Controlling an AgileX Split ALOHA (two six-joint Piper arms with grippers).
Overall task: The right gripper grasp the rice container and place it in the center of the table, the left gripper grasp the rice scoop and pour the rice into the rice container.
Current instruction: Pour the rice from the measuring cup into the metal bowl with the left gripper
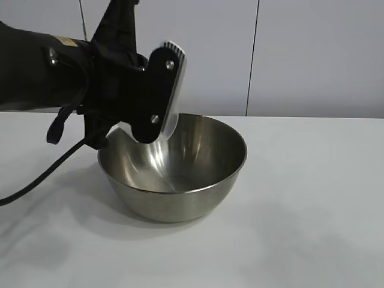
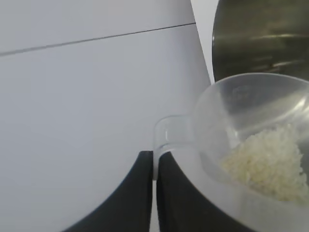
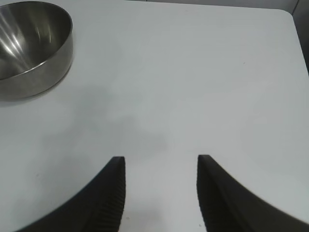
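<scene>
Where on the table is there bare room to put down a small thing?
The table is bare from the bowl to its right edge, and in front of the bowl. The right gripper hangs open over that bare part. It is crowded at the bowl's left rim, where the left gripper tips the scoop.

Exterior: level, close, facing rice container [image 1: 173,171]. Left wrist: very close over its rim. Right wrist: above table [image 3: 193,72], container at 10 o'clock; shared.
</scene>
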